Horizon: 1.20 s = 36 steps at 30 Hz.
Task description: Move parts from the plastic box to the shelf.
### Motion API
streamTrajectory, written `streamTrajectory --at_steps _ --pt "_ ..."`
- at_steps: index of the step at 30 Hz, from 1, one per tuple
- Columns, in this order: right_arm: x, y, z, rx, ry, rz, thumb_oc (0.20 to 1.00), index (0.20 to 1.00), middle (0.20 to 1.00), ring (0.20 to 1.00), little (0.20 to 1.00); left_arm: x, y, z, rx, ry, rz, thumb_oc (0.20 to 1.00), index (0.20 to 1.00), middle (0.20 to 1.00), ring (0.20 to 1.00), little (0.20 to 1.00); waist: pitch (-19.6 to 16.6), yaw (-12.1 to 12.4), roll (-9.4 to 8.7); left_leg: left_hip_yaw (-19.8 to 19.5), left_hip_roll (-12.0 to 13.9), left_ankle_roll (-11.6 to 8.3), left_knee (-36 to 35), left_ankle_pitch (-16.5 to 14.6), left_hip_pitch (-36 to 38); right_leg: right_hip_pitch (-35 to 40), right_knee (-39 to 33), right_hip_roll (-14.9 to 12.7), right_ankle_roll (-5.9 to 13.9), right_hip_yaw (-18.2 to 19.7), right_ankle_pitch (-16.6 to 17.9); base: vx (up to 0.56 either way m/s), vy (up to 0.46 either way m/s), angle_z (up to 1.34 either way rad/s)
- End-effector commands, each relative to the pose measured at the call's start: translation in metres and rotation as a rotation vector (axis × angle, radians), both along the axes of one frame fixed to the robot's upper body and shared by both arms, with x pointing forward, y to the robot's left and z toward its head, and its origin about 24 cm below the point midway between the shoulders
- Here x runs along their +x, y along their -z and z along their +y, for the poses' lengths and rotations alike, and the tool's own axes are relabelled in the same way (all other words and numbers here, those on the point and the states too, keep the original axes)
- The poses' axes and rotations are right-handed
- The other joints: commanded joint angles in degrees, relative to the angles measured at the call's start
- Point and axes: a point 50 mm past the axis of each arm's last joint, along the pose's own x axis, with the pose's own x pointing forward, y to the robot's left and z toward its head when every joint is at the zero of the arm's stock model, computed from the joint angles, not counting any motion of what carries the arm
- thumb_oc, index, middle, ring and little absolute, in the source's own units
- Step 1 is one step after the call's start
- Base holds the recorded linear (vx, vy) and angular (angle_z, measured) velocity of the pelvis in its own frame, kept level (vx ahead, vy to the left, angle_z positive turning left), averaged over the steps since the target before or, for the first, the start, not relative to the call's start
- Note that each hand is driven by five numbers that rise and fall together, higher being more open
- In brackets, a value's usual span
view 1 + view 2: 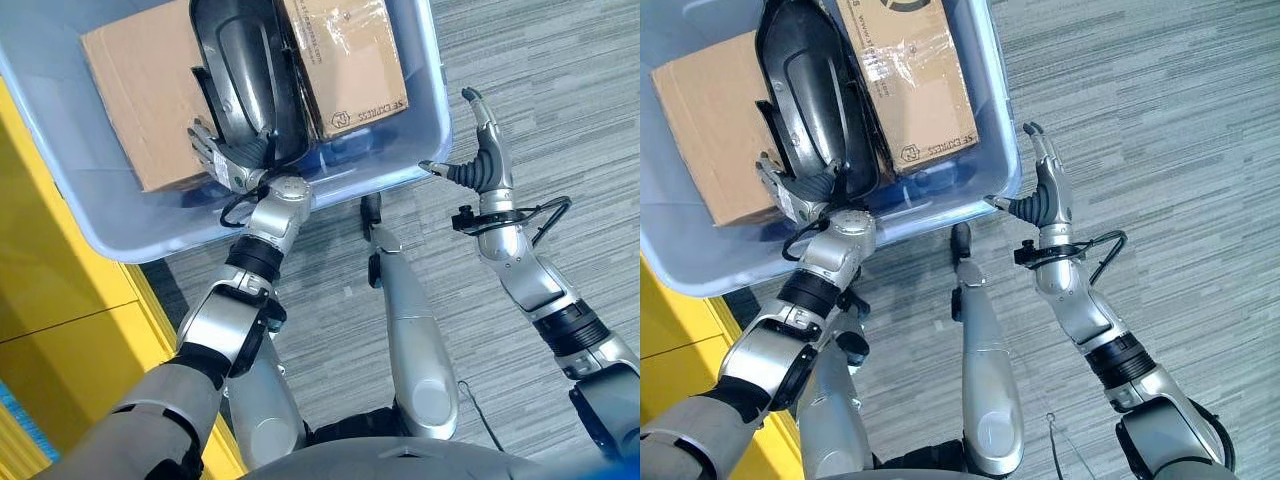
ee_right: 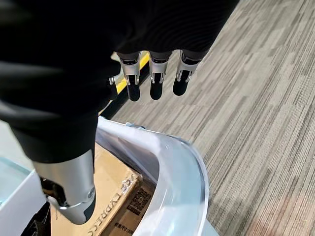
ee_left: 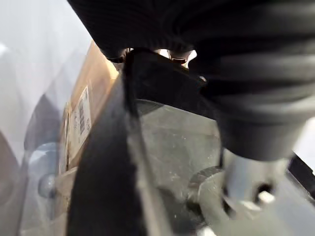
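Note:
A pale blue plastic box (image 1: 400,175) stands on the floor in front of me. In it a long black moulded part (image 1: 245,70) lies between two cardboard cartons. My left hand (image 1: 235,168) is inside the box at the near end of this part. Its fingers (image 1: 205,142) lie along the part's left side, and in the left wrist view the part's rim (image 3: 106,162) runs between fingers and thumb. My right hand (image 1: 487,165) is open outside the box's near right corner, fingers (image 2: 155,73) straight, thumb tip at the rim (image 2: 182,167).
One brown carton (image 1: 140,90) fills the box's left side, another taped carton (image 1: 350,60) its right. A yellow surface (image 1: 50,300) runs along the left of the box. Grey striped carpet (image 1: 560,80) lies to the right.

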Motion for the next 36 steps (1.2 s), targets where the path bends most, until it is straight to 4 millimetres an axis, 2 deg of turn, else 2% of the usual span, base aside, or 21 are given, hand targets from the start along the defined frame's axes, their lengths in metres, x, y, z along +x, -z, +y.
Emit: streamTrajectory --at_steps 1,13,23,27,30,31,36 --pt "-0.007 -0.020 -0.004 0.051 0.003 -0.107 1.000 1.000 1.000 1.000 1.000 0.009 0.028 0.006 -0.032 0.197 0.167 0.200 0.200 0.200 0.200 0.200 -1.20 -1.16 -3.28 -5.38 2.00 -3.18 10.19 -8.61 -4.97 0.55 4.85 0.42 2.30 -3.72 -6.98 0.00 -0.007 -0.04" --pt "-0.007 -0.021 -0.005 0.035 0.009 -0.114 1.000 1.000 1.000 1.000 1.000 0.007 0.045 0.003 -0.146 0.217 0.175 0.200 0.200 0.200 0.200 0.200 -1.20 -1.45 -2.77 -4.83 1.80 -3.15 9.90 -8.65 -4.45 0.57 4.82 0.37 2.08 -3.46 -7.29 0.00 0.000 0.00" --pt "-0.008 -0.018 -0.002 0.031 -0.003 -0.114 1.000 1.000 1.000 1.000 1.000 0.004 0.045 0.007 -0.175 0.151 0.117 0.200 0.200 0.200 0.200 0.200 -1.20 -0.94 -2.55 -5.05 1.29 -2.98 9.34 -8.47 -3.68 1.46 4.78 0.35 1.90 -3.68 -7.54 -0.02 0.005 0.00" --pt "-0.011 -0.014 -0.001 0.028 -0.011 -0.123 1.000 1.000 1.000 1.000 1.000 0.000 0.034 0.021 -0.122 0.091 0.014 0.200 0.200 0.200 0.200 0.200 -1.20 -0.24 -1.52 -5.07 0.53 -2.54 7.99 -8.67 0.44 4.78 4.47 -0.23 1.79 -3.66 -8.25 -0.06 0.047 0.02" --pt "-0.015 -0.004 -0.008 0.027 0.005 -0.114 1.000 1.000 1.000 1.000 1.000 -0.009 0.019 0.044 -0.048 0.041 -0.148 0.200 0.200 0.200 0.200 0.200 -1.20 1.49 0.76 -4.76 -0.60 -1.93 4.60 -8.92 10.70 13.40 2.86 -2.53 2.16 -4.82 -8.80 -0.07 0.088 0.12" --pt "-0.015 -0.003 -0.008 0.027 0.006 -0.112 1.000 1.000 1.000 1.000 1.000 -0.009 0.019 0.044 -0.044 0.040 -0.150 0.200 0.200 0.200 0.200 0.200 -1.20 1.50 0.76 -4.74 -0.67 -1.93 4.36 -8.87 11.14 13.80 2.73 -2.59 2.19 -4.86 -8.80 -0.03 0.089 0.13" --pt "-0.023 0.021 -0.019 0.054 0.024 -0.042 1.000 1.000 1.000 1.000 1.000 -0.024 -0.015 0.071 0.040 0.005 -0.329 0.200 0.200 0.200 0.200 0.200 -1.20 2.43 2.64 -5.74 -0.75 -2.06 0.85 -8.43 22.15 24.95 0.42 -4.10 1.82 -5.92 -9.05 0.03 0.086 0.15"
